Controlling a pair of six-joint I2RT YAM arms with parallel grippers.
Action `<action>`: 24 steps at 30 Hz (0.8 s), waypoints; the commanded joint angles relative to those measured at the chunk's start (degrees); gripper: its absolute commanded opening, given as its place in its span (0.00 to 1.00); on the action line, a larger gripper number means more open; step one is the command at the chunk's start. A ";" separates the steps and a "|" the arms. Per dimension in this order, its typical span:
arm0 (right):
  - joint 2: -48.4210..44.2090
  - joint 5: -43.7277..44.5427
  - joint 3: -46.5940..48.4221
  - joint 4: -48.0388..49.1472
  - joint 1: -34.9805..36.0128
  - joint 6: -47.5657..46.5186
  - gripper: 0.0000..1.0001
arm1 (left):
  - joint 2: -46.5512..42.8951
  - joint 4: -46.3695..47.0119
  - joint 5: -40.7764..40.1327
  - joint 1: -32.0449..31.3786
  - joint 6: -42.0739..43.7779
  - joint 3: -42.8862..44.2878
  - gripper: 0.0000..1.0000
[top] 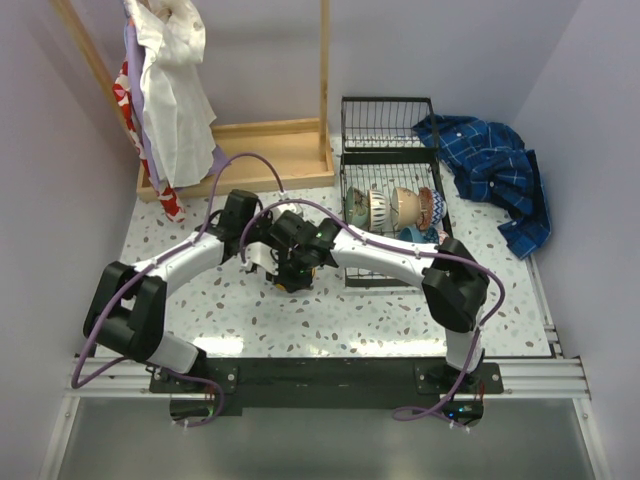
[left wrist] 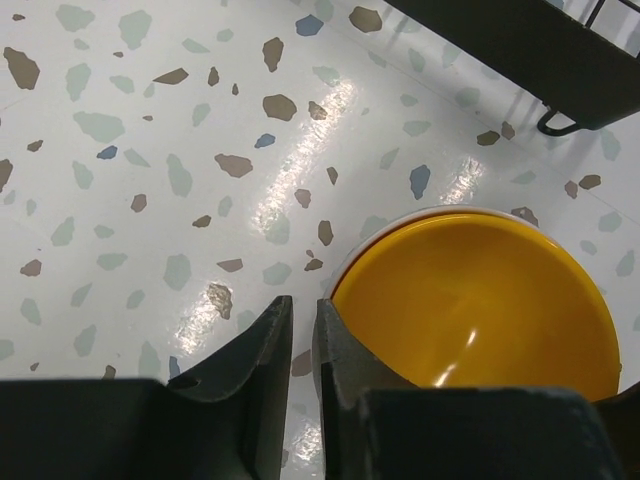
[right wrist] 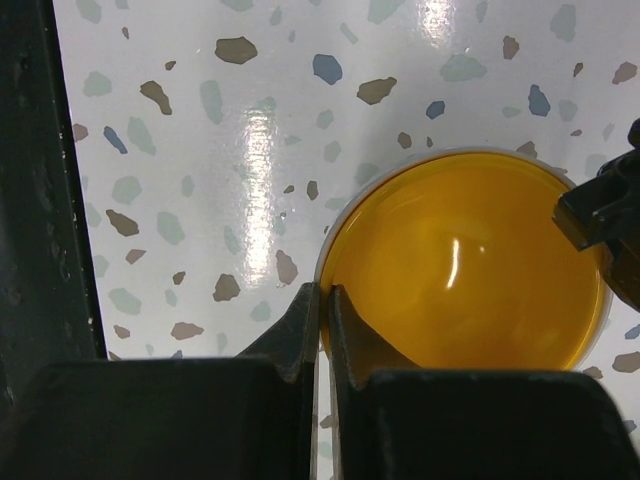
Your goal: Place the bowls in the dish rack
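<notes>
Risk first: both arms meet at one yellow bowl, which is left of the dish rack and low over the table. I cannot tell if it rests on the table.

The right gripper is pinched tight on the near rim, one finger inside the bowl and one outside. The left gripper sits at the opposite rim with its jaws nearly together and a thin gap showing. I cannot tell whether it bites the rim.

- If both clamp and the arms pull different ways, the bowl probably twists out of a grip or chips.
- The pinch is thin and at one edge of a glossy glaze. I judge the bowl may swing down or slip when lifted.
- The wrists are crowded together, so a lift could knock one against the other.
- The rack already holds several bowls, so a new bowl may bump its neighbours or fail to seat between the prongs.

Counts:
- Yellow bowl outside the rack: one.
- Bowls standing in the rack: about five, namely pale green, striped, beige, red patterned and teal. They overlap, so the count is rough.
- Dish rack: one.
- Wooden stand: one, with a white garment hung on it.
- Blue plaid shirt: one, right of the rack.
- Arms: two.
</notes>
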 commanded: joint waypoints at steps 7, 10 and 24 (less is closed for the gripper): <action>-4.33 2.99 3.13 -0.04 0.34 -1.17 0.00 | -1.54 -2.13 0.16 2.24 -4.38 4.39 0.33; -5.91 3.43 2.78 -1.45 0.43 -1.70 0.00 | -1.54 -2.74 0.77 2.33 -5.44 6.32 0.34; -18.37 6.94 -4.85 -1.80 2.54 -3.98 0.00 | -2.77 -5.19 -16.09 3.12 -10.19 14.14 0.45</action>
